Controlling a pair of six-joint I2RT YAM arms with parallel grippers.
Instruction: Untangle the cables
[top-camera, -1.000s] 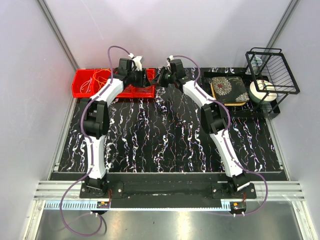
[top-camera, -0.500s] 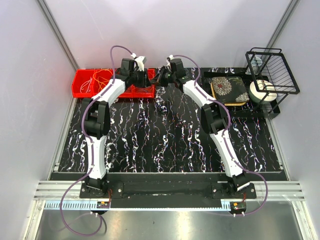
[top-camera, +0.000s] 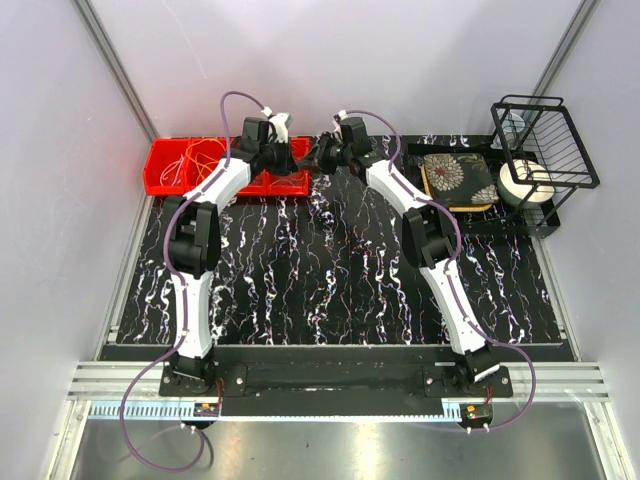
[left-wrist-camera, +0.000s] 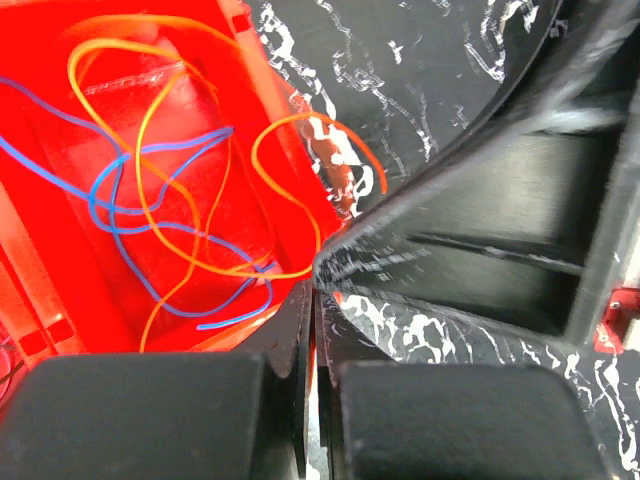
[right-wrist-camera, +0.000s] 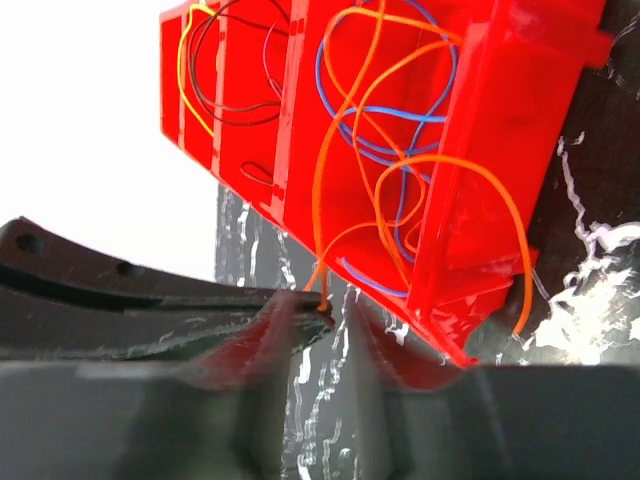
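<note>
Cables (left-wrist-camera: 150, 200): orange, blue and yellow loops lie crossed over one another inside the red bin (top-camera: 160, 182), at the far left of the table (top-camera: 330, 270). One orange loop hangs over the bin's end wall.
Left gripper (left-wrist-camera: 308, 300): jaws pressed fully together at the bin's right end. An orange cable (right-wrist-camera: 330, 180) runs down into the tips and appears pinched there, a hold suited to drawing a single strand out of the knot.
Right gripper (right-wrist-camera: 330, 320): jaws stand slightly apart, just beside the left tips, with nothing seen between them.
Arm placement: both arms reach to the same bin corner, probably so that the two can work one strand between them.
Progress: judged early, since blue cable (left-wrist-camera: 110, 190) and orange are interwoven.
Risk: pulling may drag neighbouring loops along.
</note>
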